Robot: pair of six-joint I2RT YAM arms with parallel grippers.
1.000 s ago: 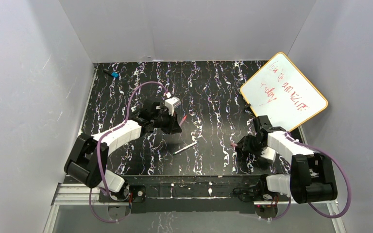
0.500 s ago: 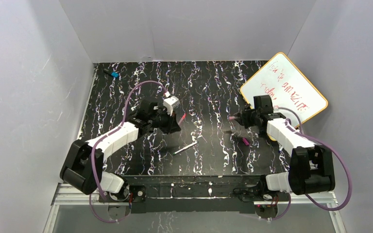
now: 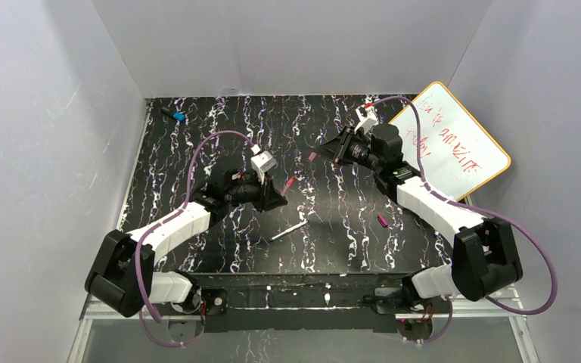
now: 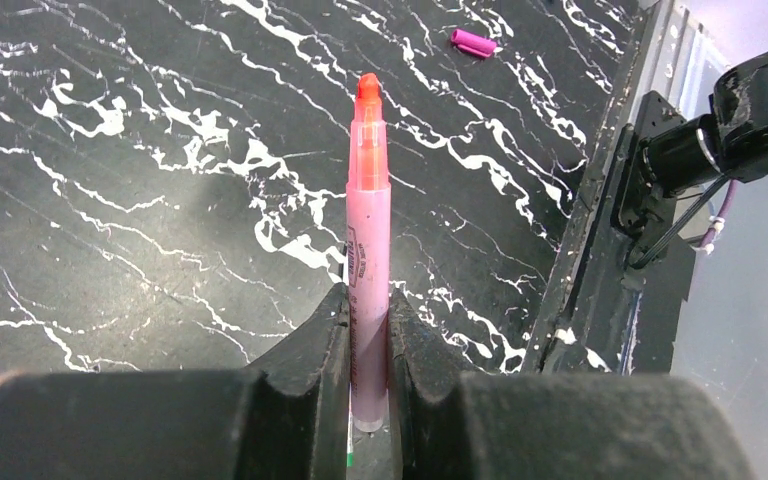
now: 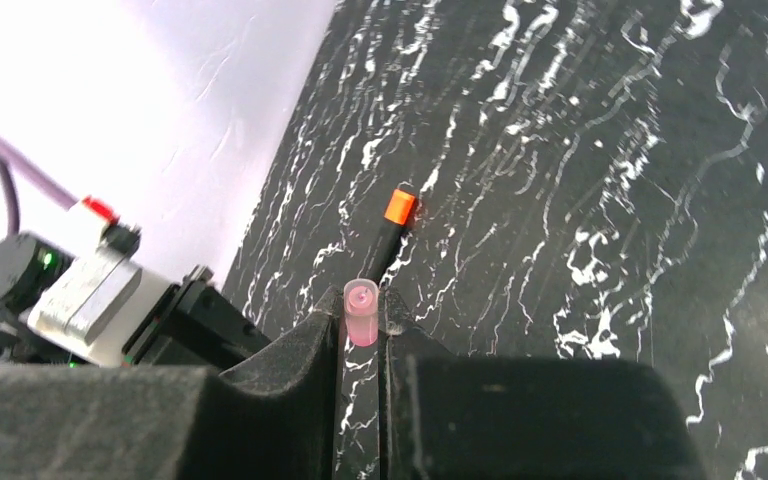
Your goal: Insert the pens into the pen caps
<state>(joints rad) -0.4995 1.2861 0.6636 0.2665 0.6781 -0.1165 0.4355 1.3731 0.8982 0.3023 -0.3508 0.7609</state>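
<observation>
Top view: the left gripper [image 3: 278, 195] is closed on a pink pen [image 3: 290, 182], whose red tip points outward, clear of the table [image 3: 325, 242]. The right gripper [image 3: 330, 150], aloft toward the far side, is closed on a pink cap [image 3: 312, 156]. Tip and cap stand well apart. A grey-white pen [image 3: 287, 232] lies loose near the front, between the arms. A short magenta cap [image 3: 382, 221], judged a cap by its length, lies to the right of it. A whiteboard [image 3: 442, 140] and a small blue-ended item [image 3: 174, 116] are noted and not concerned. Left wrist view: the fingers clamp the pink pen low on the barrel, so most of its length projects forward with the tip bare. Right wrist view: the cap is pinched by its lower half, and its free end shows a ring, which I judge to be the open mouth. Beyond it, a black pen [image 5: 388, 228] with an orange end lies on the table. Recommendation: bring mouth and tip onto one axis before closing the gap, then press straight along the barrel; the long overhang may let the pen pivot if pushed off-line. Count: three pens, one held and two lying; two caps seen, one held and one lying. No separate orange cap is found; the black pen's orange end may be it.
</observation>
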